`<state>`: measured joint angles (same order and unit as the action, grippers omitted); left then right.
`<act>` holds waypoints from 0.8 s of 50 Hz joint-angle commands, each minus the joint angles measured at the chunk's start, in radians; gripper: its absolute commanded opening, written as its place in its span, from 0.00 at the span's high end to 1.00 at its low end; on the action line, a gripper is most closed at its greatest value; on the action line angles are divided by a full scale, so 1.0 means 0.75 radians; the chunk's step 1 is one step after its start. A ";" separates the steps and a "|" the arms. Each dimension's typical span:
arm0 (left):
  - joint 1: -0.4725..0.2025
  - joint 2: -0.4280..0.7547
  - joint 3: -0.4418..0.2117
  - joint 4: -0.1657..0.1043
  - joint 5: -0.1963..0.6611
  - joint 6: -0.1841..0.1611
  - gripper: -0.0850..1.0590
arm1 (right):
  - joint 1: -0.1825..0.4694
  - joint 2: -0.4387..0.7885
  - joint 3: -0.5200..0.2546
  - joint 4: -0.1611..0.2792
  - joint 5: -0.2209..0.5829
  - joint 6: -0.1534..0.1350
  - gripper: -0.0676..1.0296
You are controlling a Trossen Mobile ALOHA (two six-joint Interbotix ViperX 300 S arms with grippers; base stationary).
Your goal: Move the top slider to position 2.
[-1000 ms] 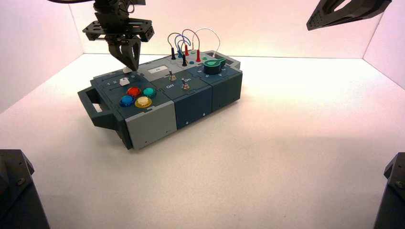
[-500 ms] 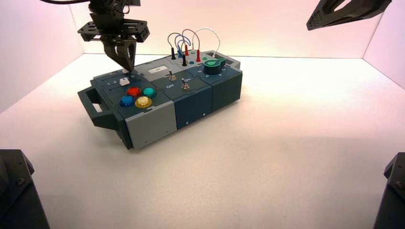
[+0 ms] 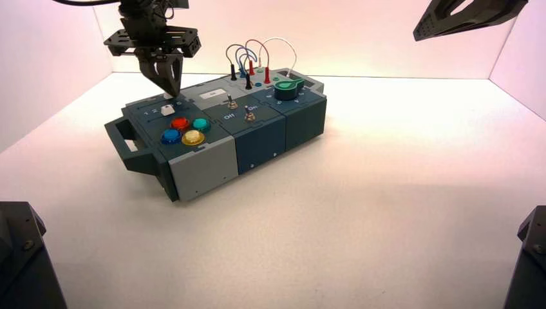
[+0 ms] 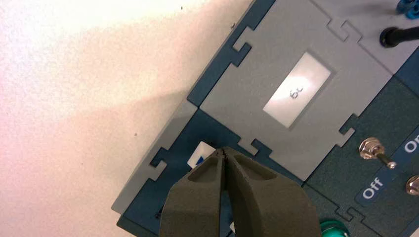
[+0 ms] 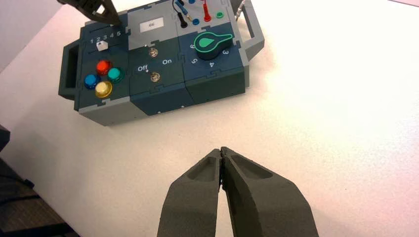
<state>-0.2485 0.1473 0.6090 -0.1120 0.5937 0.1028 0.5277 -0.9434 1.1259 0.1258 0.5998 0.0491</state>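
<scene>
The top slider's white knob sits in its dark track at the box's far left corner. It has a small blue mark on it. My left gripper is shut, and its tips hover right beside that knob on the side towards the grey display panel. From above, the left gripper points down over the box's back left edge. The numeral 2 is printed in a row of white numerals. The twin white knob lies just below that row. My right gripper is shut and empty, held high off to the right.
The box stands turned on the white table. It carries four coloured buttons, two toggle switches, a green knob and looped wires. A small lit display lies beside the sliders. Handles stick out at both ends.
My left gripper has shifted left along the box's far edge, towards the handle end, and still hangs at about the same height. The right arm has not moved.
</scene>
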 commanded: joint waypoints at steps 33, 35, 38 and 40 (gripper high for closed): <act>0.029 -0.090 0.000 0.006 0.035 0.000 0.95 | 0.000 0.002 -0.033 0.006 -0.008 0.006 0.96; 0.031 -0.090 0.006 0.006 0.035 0.002 0.95 | 0.000 0.004 -0.033 0.004 -0.006 0.006 0.96; 0.033 -0.090 0.010 0.006 0.035 0.002 0.95 | 0.000 0.002 -0.033 0.006 -0.006 0.006 0.96; 0.033 -0.090 0.012 0.006 0.035 0.000 0.95 | 0.000 0.004 -0.033 0.006 -0.004 0.006 0.96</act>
<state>-0.2362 0.1150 0.6243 -0.1104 0.6228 0.1028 0.5277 -0.9449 1.1259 0.1273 0.5998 0.0491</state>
